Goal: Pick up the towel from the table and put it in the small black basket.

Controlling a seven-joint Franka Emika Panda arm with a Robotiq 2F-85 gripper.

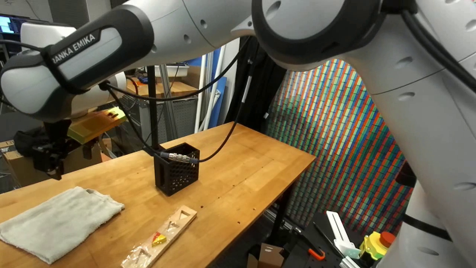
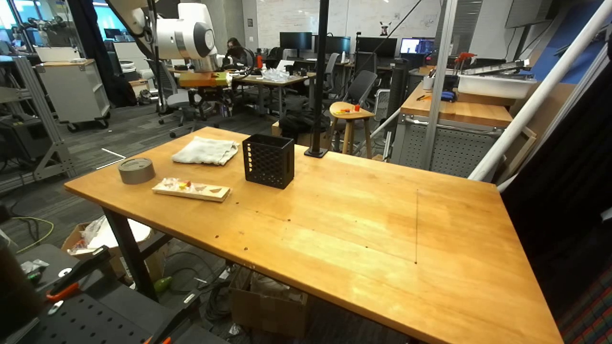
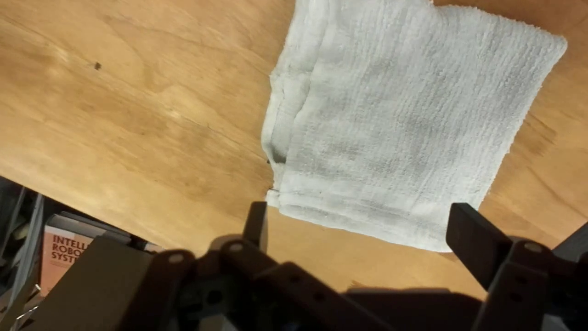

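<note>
A folded whitish towel (image 1: 63,223) lies flat on the wooden table, in both exterior views (image 2: 204,151). The small black basket (image 1: 182,176) stands upright on the table beside it, also in an exterior view (image 2: 267,165); it has perforated walls. My gripper (image 1: 72,165) is above the table near the towel's far side, apart from the towel. In the wrist view the gripper (image 3: 358,216) is open and empty, its fingers wide apart. The towel (image 3: 395,124) lies below and ahead of the fingers, its near edge appearing between the fingertips.
A wooden puzzle board (image 1: 186,214) with plastic wrap lies near the towel and basket. A grey tape roll (image 2: 136,171) stands at a table corner. A black pole (image 2: 319,95) rises at the table edge behind the basket. The arm's cable (image 1: 223,143) hangs across the view of the basket.
</note>
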